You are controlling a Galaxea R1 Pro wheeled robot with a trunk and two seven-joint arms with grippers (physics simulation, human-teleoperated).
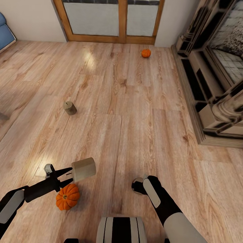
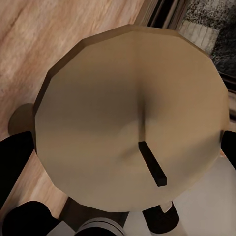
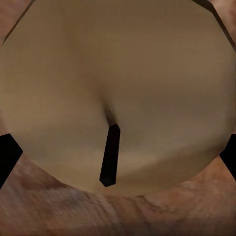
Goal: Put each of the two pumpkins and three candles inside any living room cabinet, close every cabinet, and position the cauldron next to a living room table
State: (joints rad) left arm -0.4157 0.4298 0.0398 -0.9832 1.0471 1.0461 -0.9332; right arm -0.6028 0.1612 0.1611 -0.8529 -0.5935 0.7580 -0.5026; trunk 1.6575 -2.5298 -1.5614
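Candles and pumpkins are scattered over a light wooden floor [image 1: 135,111] seen from the robot's head camera. One tan candle [image 1: 83,169] lies on its side in the air near the lower left, pinched at its wick end between the dark fingers of the left gripper [image 1: 69,174]. In the left wrist view this same candle [image 2: 130,118] shows its round flat face with a short black wick, and black fingers [image 2: 14,157] press against its rim on both sides.

A ribbed orange pumpkin [image 1: 67,196] sits on the floor just below the held candle, close to the left arm. A second candle [image 1: 70,108] stands on the floor further ahead on the left, well apart from everything else. A second pumpkin [image 1: 145,53] rests far ahead, near a wood-framed glass door [image 1: 111,18] in the back wall.

The right gripper [image 1: 139,186] points downward near the bottom centre, and from the head camera its jaws cannot be made out. In the right wrist view a third candle [image 3: 118,93] shows its flat face and black wick, with dark fingertips [image 3: 7,157] at both sides of its rim, so the jaws pinch it.

A large ornate stone and dark wood fireplace surround [image 1: 216,77] runs along the right wall. A blue cushion [image 1: 5,33] shows at the far left edge.
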